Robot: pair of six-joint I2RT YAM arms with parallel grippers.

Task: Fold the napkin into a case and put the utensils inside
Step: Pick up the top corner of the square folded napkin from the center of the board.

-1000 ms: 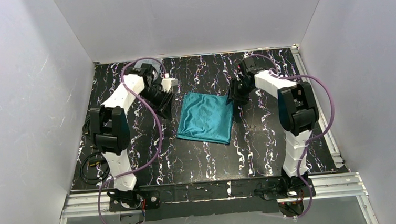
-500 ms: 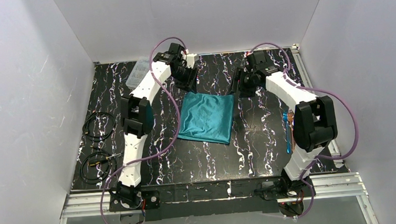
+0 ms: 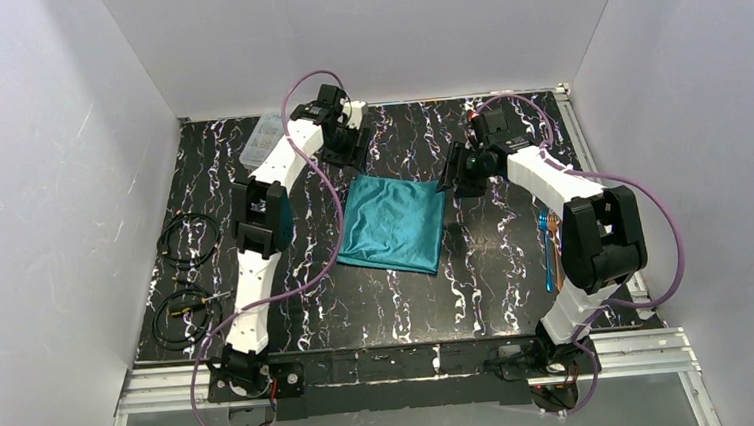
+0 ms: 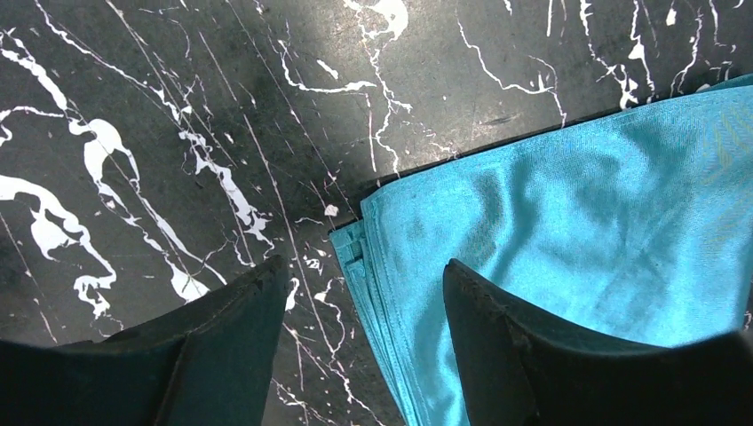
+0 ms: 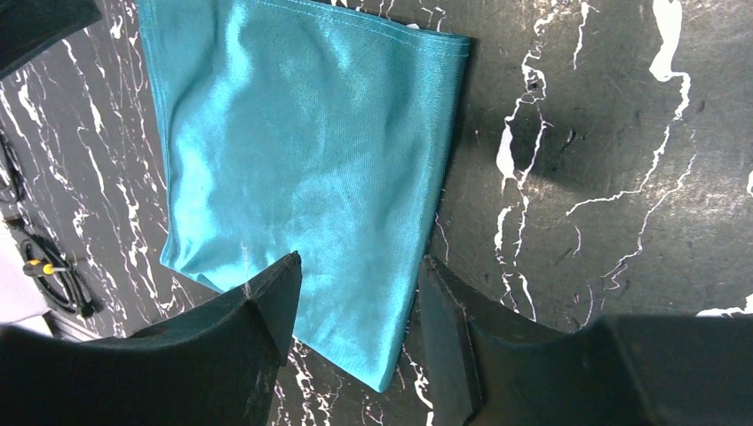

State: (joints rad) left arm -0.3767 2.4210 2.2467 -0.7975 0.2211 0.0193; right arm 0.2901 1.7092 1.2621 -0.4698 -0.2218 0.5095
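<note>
On the table [image 3: 498, 275] lies the folded napkin [image 3: 392, 224]. The left gripper [image 4: 364, 266] and right gripper [image 5: 360, 259] hover at its far corners, wide and empty.

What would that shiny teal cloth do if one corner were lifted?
The folded teal-green satiny napkin would probably droop limply; soft ripples cross its surface. Its sheen suggests it may slide easily on the black marbled table. Stacked layers at its corner could fan apart.

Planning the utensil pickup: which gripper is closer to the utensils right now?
Right. The right gripper is at the napkin's far right corner, on the utensils' side; the left gripper is at its far left corner, across the napkin.
</note>
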